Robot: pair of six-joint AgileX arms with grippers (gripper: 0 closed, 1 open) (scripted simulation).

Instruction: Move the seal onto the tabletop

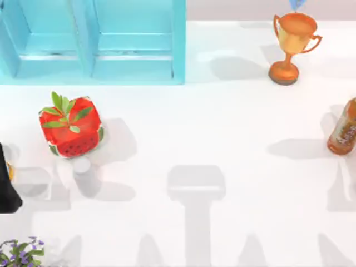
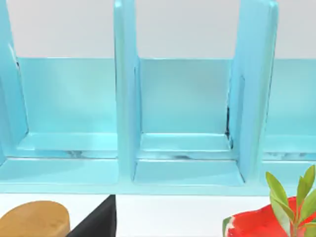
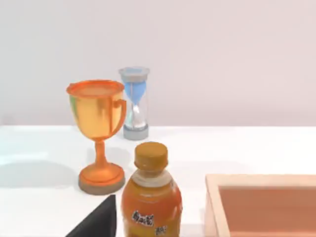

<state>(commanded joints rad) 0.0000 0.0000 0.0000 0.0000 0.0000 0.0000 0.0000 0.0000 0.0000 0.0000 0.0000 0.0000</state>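
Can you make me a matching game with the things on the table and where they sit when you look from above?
Things:
1. red watermelon cube with green leaves
2. orange-gold trophy cup
3. orange-brown bottle with a tan cap
4. turquoise cabinet with shelves

Places:
A. right edge of the white tabletop
B. far left corner
C. far right, near the back
D. left side, in front of the cabinet

Pairs: 1-D, 2-C, 3-A, 4-B
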